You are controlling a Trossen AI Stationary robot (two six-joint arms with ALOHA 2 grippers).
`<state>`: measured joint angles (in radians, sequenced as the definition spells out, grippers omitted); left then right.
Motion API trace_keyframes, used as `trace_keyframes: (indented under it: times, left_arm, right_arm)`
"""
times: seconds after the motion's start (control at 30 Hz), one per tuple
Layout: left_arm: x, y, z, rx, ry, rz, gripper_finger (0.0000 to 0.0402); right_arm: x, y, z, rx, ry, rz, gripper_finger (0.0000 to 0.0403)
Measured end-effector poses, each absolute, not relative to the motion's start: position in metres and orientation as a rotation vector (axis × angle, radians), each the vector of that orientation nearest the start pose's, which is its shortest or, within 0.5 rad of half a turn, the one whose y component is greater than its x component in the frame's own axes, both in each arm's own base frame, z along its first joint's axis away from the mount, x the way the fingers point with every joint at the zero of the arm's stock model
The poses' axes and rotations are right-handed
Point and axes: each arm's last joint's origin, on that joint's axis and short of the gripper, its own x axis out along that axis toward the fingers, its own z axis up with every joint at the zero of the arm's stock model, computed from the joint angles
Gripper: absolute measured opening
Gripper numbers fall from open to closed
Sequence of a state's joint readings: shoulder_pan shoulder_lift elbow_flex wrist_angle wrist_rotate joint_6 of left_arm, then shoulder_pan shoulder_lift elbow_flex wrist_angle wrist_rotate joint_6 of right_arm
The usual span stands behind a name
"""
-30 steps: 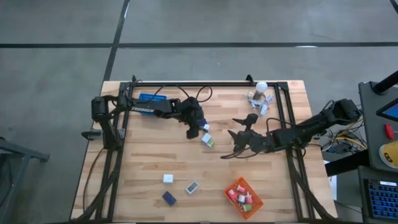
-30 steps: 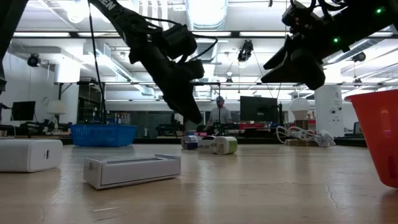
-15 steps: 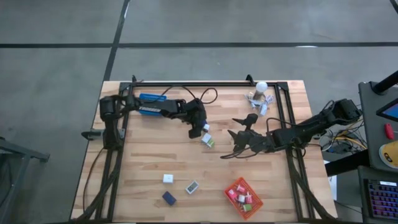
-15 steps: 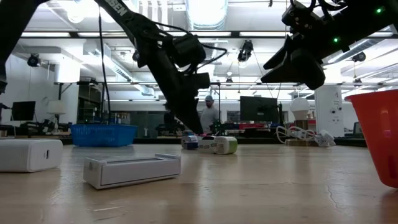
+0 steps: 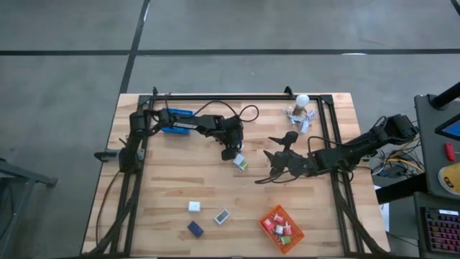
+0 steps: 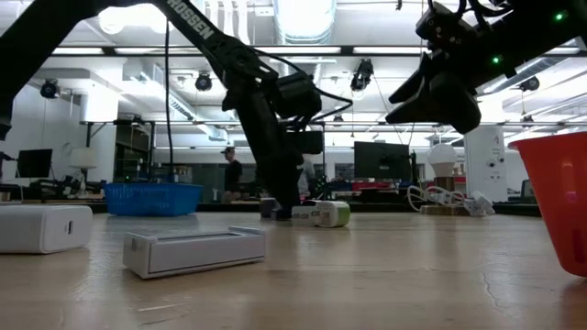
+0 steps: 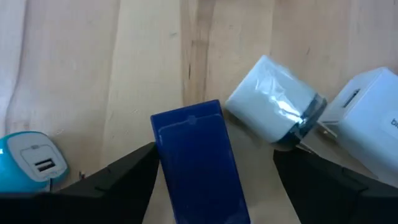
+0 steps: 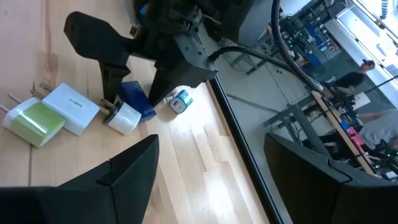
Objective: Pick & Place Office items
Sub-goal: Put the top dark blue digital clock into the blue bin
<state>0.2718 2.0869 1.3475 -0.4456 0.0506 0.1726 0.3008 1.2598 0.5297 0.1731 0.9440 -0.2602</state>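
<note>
Blue box (image 7: 198, 163) sits right between the left pincer (image 7: 211, 180) fingers in the left wrist view, lower centre of frame. Fingers spread wide on either side, not yet clamped on it. Its long axis runs along the pincer's reach, narrow width across the jaws, so a straight close should catch it, my read.

Just beyond it, centre right: white roll-shaped adapter (image 7: 273, 112), almost touching the box's far corner. A white charger block (image 7: 367, 118) is at the right edge, a teal USB plug (image 7: 28, 163) at the far left edge.

High view: the left pincer (image 5: 230, 150) is at frame centre over that cluster, a white and green item (image 5: 240, 163) just beside it. Right pincer (image 5: 277, 167) hangs open, centre right, well apart from the box, so the left arm is clearly nearer.

Lower part of the frame: orange mesh basket (image 5: 282, 228) already holding small items; a white, a dark blue and a grey-white box lie loose on the wooden surface (image 5: 165, 187).
</note>
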Motion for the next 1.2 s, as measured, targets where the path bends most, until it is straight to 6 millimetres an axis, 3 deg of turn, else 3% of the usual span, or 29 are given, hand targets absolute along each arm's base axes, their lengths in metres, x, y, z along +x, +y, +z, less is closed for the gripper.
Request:
trace_keyframes:
  times: [0.17, 0.4, 0.9, 1.2]
  left_arm:
    - [0.393, 0.108, 0.123, -0.076, 1.187, 0.099, 0.0274]
    - [0.392, 0.107, 0.122, -0.13, 1.188, 0.14, 0.0143]
    - [0.385, 0.104, 0.127, -0.115, 1.185, 0.127, 0.0145]
    - [0.362, 0.096, 0.155, -0.034, 0.893, 0.096, 0.0145]
  right_arm:
    - [0.23, 0.047, 0.191, -0.577, 0.549, -0.567, 0.0286]
    - [0.23, 0.047, 0.19, -0.572, 0.549, -0.568, 0.0286]
    - [0.229, 0.047, 0.19, -0.563, 0.552, -0.57, 0.0286]
    - [0.228, 0.046, 0.188, -0.554, 0.564, -0.572, 0.0286]
